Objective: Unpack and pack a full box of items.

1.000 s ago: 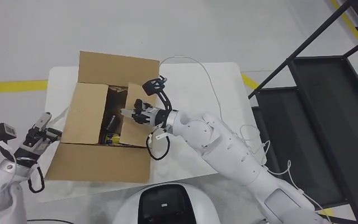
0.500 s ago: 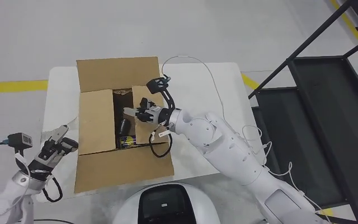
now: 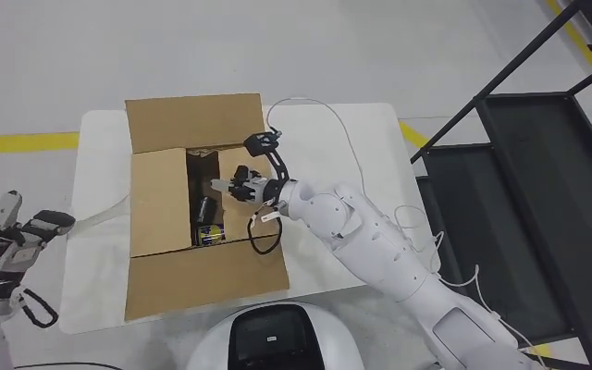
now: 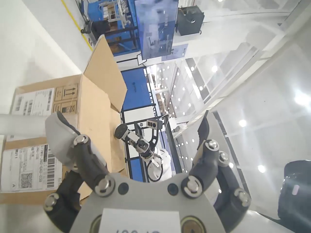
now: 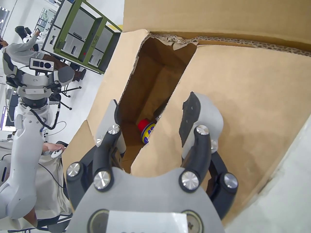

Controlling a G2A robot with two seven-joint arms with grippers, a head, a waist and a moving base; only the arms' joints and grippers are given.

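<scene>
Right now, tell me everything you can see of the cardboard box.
The brown corrugated cardboard box stands on the white table. Its two outer flaps spread outward; two inner flaps lie over the opening, leaving a middle gap. Printed labels sit on one side wall. A red-capped spray can lies inside. The open right gripper straddles one inner flap's edge.
</scene>
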